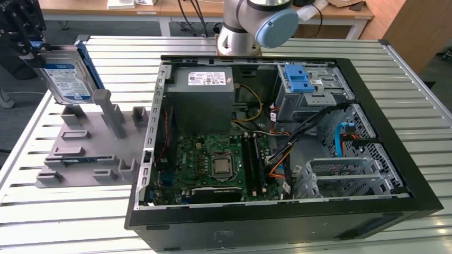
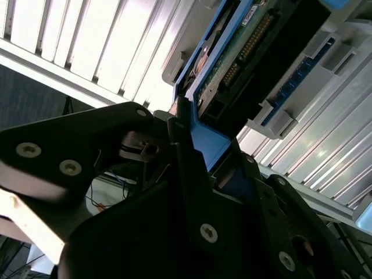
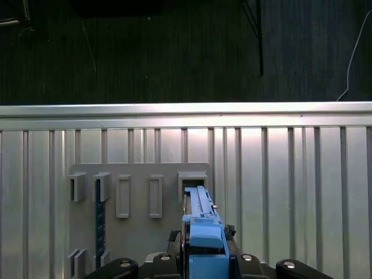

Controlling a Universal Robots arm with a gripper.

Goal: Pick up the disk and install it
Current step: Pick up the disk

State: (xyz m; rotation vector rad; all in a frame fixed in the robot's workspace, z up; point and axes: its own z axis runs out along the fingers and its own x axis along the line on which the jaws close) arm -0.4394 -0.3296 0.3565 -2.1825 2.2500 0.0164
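An open case (image 1: 282,227) is lying on the slatted tabletop (image 1: 71,222) — power supply (image 1: 205,98) and motherboard (image 1: 201,159) are showing inside — a grey rack (image 1: 78,159) is sitting just beside it.

In the exterior view the scene is lit evenly from overhead: the slatted table (image 1: 71,222) is rendered bright, short soft shadows are cast beside the posts of the grey fixture (image 1: 78,159), and the inside of the computer case (image 1: 268,227) is left dimmer. A pale sheen is seen on the label of the disk (image 1: 69,80). In the second wrist view the slats are blown out to white glare, and the gripper (image 2: 200,142) is reduced to a near-black mass. In the first wrist view a bright band is caught along the table's edge, while the floor (image 3: 174,46) beyond is left very dark
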